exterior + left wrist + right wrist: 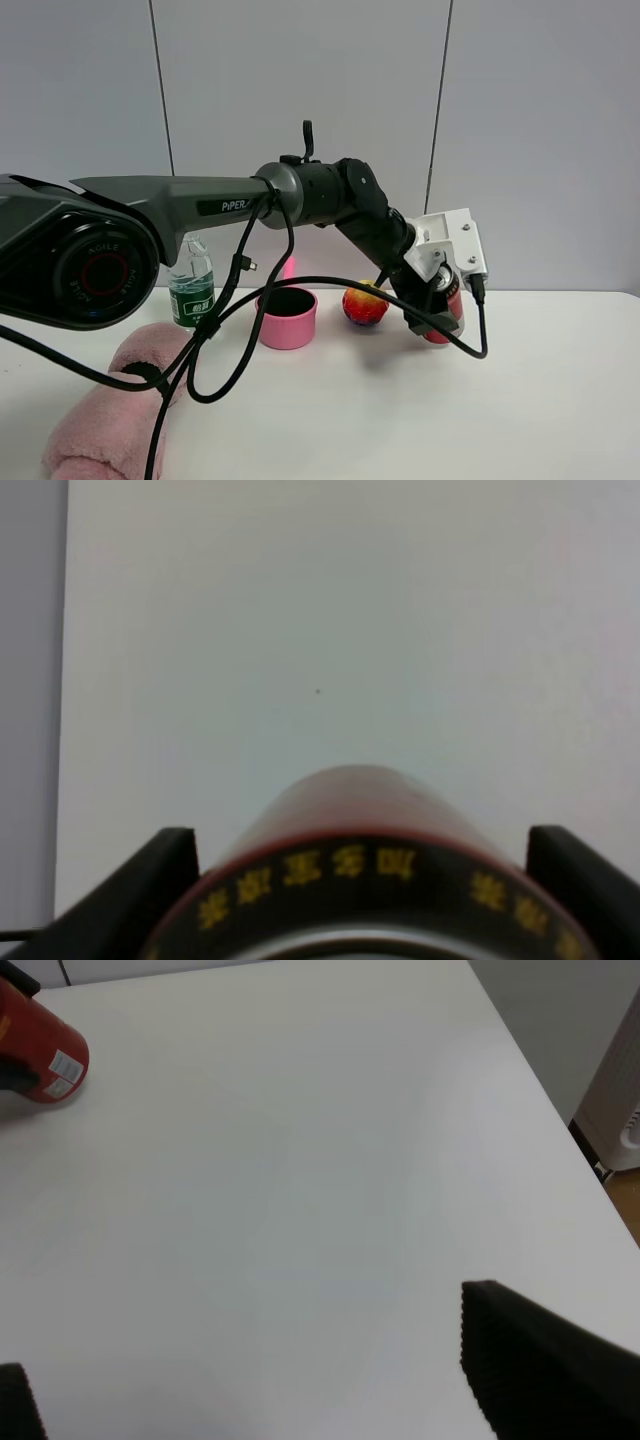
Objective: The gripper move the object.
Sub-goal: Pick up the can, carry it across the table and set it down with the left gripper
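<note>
As things stand: grasp made, move apparently unfinished.
Left claw: clenched on the red can, one jaw on each side.
Can position: tilted over the bench, just beside the ball, beyond the pink cup; whether it is clear of the surface I cannot tell.
Right claw: released, empty, well apart from the can.
Left to do, likely: let go.

Black jointed arm, white PIPER lettering, white camera mount, black hand, looping cables
</note>
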Robot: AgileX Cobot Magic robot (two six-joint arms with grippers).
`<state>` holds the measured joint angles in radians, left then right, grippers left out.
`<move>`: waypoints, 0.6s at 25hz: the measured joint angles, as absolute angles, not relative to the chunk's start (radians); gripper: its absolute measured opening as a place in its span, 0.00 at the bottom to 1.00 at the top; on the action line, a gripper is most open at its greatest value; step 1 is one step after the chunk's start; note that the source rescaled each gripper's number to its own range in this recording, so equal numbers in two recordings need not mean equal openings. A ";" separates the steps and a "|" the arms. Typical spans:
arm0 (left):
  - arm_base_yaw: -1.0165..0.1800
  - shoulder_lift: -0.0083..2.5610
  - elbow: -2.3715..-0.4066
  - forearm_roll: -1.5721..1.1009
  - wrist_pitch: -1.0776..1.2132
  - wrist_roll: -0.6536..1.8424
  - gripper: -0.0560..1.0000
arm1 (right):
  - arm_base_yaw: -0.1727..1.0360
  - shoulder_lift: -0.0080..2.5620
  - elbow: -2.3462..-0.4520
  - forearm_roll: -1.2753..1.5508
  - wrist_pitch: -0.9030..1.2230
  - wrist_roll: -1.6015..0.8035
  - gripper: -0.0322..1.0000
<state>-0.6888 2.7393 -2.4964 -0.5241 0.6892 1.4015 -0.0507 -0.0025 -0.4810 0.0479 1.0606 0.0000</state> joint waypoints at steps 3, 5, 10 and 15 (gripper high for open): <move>-0.689 2.739 -2.496 -0.524 0.689 1.401 0.14 | -0.051 -0.002 -0.481 0.048 1.061 0.000 1.00; -0.689 2.739 -2.496 -0.524 0.689 1.401 0.14 | -0.051 -0.002 -0.481 0.048 1.061 0.000 1.00; -0.689 2.739 -2.496 -0.525 0.689 1.401 0.14 | -0.051 -0.002 -0.481 0.048 1.061 0.000 1.00; -0.689 2.739 -2.496 -0.525 0.692 1.401 0.14 | -0.051 -0.002 -0.481 0.048 1.061 0.000 1.00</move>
